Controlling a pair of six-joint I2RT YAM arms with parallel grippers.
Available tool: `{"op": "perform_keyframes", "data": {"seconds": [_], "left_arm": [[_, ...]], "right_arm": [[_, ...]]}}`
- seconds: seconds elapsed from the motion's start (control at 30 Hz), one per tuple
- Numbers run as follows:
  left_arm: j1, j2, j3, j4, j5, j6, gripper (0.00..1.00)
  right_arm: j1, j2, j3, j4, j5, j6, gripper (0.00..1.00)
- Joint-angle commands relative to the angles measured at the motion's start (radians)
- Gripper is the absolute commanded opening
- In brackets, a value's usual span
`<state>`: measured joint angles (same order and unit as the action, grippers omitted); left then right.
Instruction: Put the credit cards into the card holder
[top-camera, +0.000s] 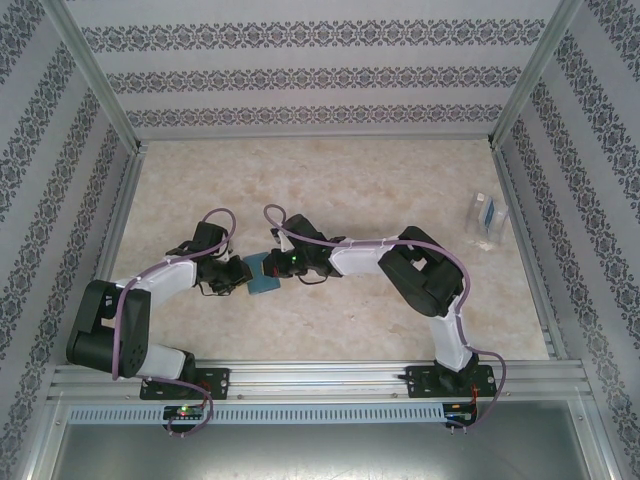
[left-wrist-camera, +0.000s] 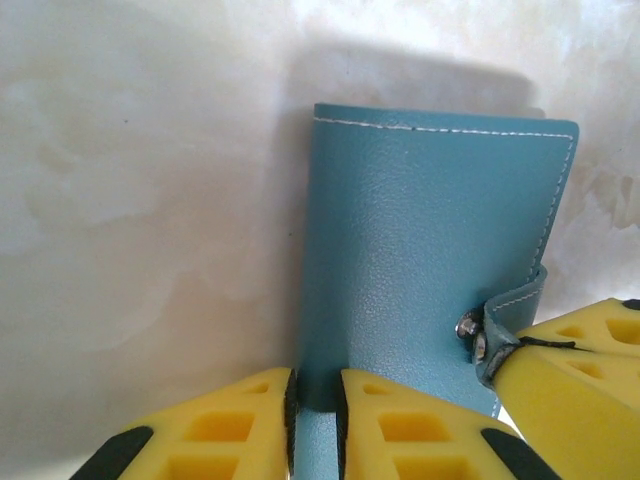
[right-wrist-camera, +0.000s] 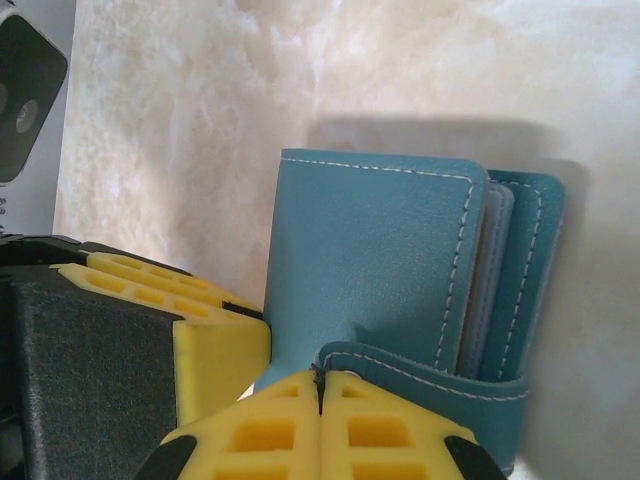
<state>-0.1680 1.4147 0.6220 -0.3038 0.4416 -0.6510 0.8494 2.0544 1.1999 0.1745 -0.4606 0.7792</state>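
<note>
From above, the card holder (top-camera: 264, 274) lay on the table (top-camera: 330, 180) between the two arms. The left hand (top-camera: 237, 274) was at its left edge and the right hand (top-camera: 283, 266) at its right.

The left wrist camera showed the left hand (left-wrist-camera: 315, 385) nipping the near edge of the teal cover (left-wrist-camera: 420, 230). A yellow finger (left-wrist-camera: 575, 365) of the right hand was against the strap (left-wrist-camera: 515, 300) by the snap (left-wrist-camera: 468, 326).

On the right wrist camera, the right hand (right-wrist-camera: 320, 385) was pressed together, apparently on the strap (right-wrist-camera: 420, 375). A greyish layer (right-wrist-camera: 492, 270) sat between the covers, and I could not tell whether it was card or pocket.

The holder looked light, soft and smooth, likely to flex and slide. The stitched edges or the strap seemed the safest places to hold.
</note>
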Motion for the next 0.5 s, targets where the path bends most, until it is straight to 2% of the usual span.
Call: {"op": "perform_keyframes", "data": {"seconds": [0.0, 0.47], "left_arm": [[0.011, 0.016, 0.013, -0.002, -0.002, 0.02, 0.19], [0.01, 0.027, 0.028, -0.013, 0.009, 0.025, 0.2]], "right_arm": [[0.015, 0.031, 0.026, -0.027, 0.018, -0.02, 0.01], [0.011, 0.041, 0.05, -0.037, 0.003, -0.019, 0.01]]}}
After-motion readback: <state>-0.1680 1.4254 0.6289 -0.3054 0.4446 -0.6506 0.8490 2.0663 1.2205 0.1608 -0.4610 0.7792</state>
